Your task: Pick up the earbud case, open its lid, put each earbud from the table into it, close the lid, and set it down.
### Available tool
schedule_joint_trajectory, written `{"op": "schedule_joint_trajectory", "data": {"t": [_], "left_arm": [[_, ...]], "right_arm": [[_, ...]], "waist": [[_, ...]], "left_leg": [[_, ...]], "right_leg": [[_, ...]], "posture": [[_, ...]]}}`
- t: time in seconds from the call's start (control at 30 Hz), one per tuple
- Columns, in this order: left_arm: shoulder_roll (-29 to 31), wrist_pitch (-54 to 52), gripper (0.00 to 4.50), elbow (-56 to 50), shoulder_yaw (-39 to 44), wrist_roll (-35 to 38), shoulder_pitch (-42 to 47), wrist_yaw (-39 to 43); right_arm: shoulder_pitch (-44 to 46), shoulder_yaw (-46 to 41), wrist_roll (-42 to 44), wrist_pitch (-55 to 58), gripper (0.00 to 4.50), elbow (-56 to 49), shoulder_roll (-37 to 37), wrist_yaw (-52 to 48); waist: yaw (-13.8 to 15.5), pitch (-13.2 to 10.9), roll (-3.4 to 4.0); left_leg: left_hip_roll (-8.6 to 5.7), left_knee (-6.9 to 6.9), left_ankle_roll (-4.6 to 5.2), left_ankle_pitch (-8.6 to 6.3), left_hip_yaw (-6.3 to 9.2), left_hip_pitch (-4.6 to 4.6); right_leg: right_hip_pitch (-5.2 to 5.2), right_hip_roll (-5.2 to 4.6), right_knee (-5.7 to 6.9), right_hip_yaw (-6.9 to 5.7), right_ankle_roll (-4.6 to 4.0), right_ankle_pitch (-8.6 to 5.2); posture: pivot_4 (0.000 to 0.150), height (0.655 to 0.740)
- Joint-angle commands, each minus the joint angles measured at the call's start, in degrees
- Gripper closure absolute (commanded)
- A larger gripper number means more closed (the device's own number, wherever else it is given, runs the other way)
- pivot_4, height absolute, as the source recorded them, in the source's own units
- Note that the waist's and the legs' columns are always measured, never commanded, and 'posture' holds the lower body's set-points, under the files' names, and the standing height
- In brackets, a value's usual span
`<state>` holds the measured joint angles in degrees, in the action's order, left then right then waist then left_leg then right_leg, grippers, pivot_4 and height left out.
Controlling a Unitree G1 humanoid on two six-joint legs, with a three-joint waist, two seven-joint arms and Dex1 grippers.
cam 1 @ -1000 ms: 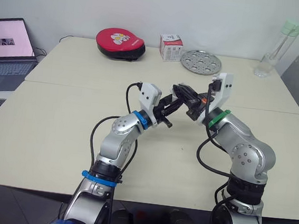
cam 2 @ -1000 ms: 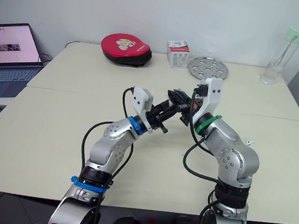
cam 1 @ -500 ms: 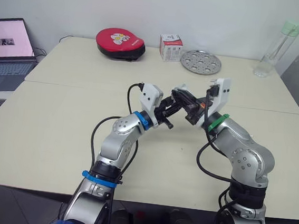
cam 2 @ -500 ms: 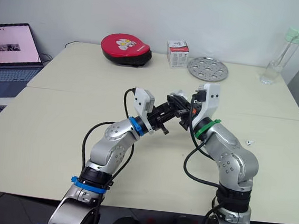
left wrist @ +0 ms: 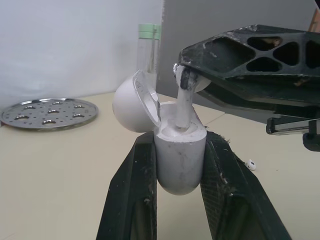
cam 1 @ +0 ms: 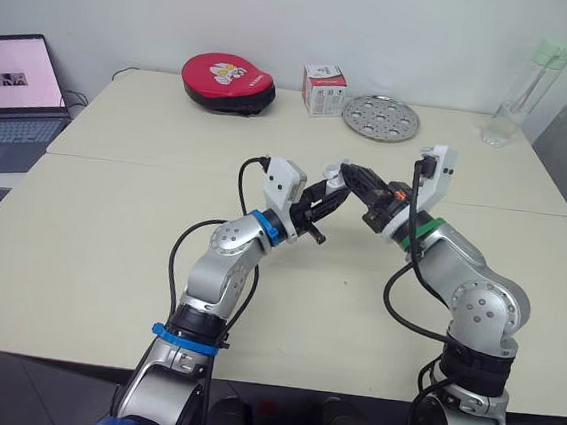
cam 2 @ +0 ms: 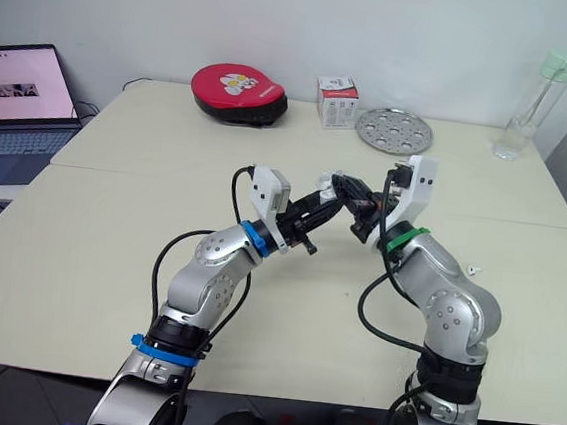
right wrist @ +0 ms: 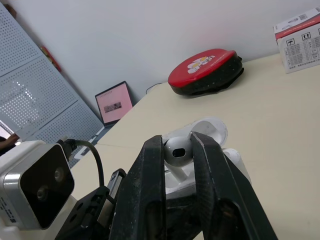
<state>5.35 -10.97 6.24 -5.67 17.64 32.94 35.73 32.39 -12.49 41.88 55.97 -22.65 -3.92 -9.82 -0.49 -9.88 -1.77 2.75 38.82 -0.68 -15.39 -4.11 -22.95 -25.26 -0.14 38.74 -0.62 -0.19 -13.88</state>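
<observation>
so the left tool (left wrist: 181,142) is clamped on the earbud case (left wrist: 177,162), one black finger on each side of its rounded white body. the case is up in the air over the middle of the desk (cam 1: 112,216), between the two arms and not touching the surface. its lid (left wrist: 131,102) is flipped open and tilted back on the hinge, so you can see the inside of the lid. the right tool (right wrist: 178,142) comes in from the other side and is pinching an earbud (left wrist: 184,100) by its round head, fingers closed on it. the earbud's stem points down into the open top of the case, with the tip at or just inside the socket. i honestly can't tell whether it's seated or just touching the rim. the two tools are really close together, nearly meeting over the case. the other earbud (left wrist: 249,164) is lying on the desk off to the robot's right, well apart from the case, just a tiny white thing on the beige top. along the back of the desk there's a red round pad (cam 1: 228,82), a small white box (cam 1: 323,89) next to it, a perforated metal plate (cam 1: 380,116) just beside the box, and a clear bottle with a pale green cap (cam 1: 521,90) standing upright at the far right. an open laptop (cam 1: 14,86) sits off the left side with its screen lit.
</observation>
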Motion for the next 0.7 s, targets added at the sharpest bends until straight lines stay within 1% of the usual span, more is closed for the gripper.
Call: {"op": "schedule_joint_trajectory", "data": {"t": [0.03,0.17,0.43,0.5,0.6,0.7], "left_arm": [[-0.2,1.1,3.74,-2.2,0.0,0.3,0.8,0.4],[-0.4,1.1,3.74,-2.5,-0.3,0.2,0.7,0.4],[-0.3,1.0,3.74,-3.1,-0.4,0.2,0.6,0.1],[-0.3,1.0,3.74,-3.1,-0.5,0.3,0.5,0.1],[-0.3,0.8,3.74,-3.1,-0.5,0.3,0.4,0.1],[-0.3,0.8,3.74,-2.8,-0.5,0.2,0.4,0.2]], "right_arm": [[0.1,1.3,1.3,-1.1,4.11,-1.7,-0.3,-0.1],[0.0,2.6,0.7,-1.7,4.11,-1.3,-0.5,-0.3],[-1.8,4.4,-1.4,-2.3,4.11,-0.1,-3.5,-0.3],[-2.1,4.3,-1.0,-2.2,3.38,-0.1,-3.5,0.1],[-1.9,3.3,0.0,-3.0,2.43,-0.1,-2.8,0.6],[-0.5,-0.2,1.9,-4.1,2.43,0.3,-3.0,1.4]], "waist": [[0.0,0.0,0.0],[0.0,0.0,0.0],[0.0,0.0,0.0],[0.0,0.0,0.0],[0.0,0.0,0.0],[0.0,0.0,-0.01]], "left_leg": [[0.0,0.0,0.0,0.0,0.0,0.0],[0.0,-0.01,0.0,0.0,0.01,0.0],[0.0,-0.02,0.0,0.0,0.01,-0.02],[0.01,-0.03,0.0,0.0,0.01,-0.02],[0.01,-0.04,0.0,0.0,0.02,-0.01],[0.02,-0.04,0.0,0.0,0.02,-0.01]], "right_leg": [[0.0,0.0,0.0,-0.01,0.0,0.0],[0.0,0.01,0.0,-0.01,0.0,0.0],[0.01,0.0,-0.08,0.0,0.01,-0.01],[0.0,0.0,-0.08,-0.01,0.01,-0.01],[0.0,0.0,-0.07,-0.02,0.02,-0.01],[0.01,0.0,-0.08,-0.02,0.02,-0.01]], "posture": [[0.15,0.74],[0.15,0.74],[0.15,0.74],[0.15,0.74],[0.15,0.74],[0.15,0.74]]}}
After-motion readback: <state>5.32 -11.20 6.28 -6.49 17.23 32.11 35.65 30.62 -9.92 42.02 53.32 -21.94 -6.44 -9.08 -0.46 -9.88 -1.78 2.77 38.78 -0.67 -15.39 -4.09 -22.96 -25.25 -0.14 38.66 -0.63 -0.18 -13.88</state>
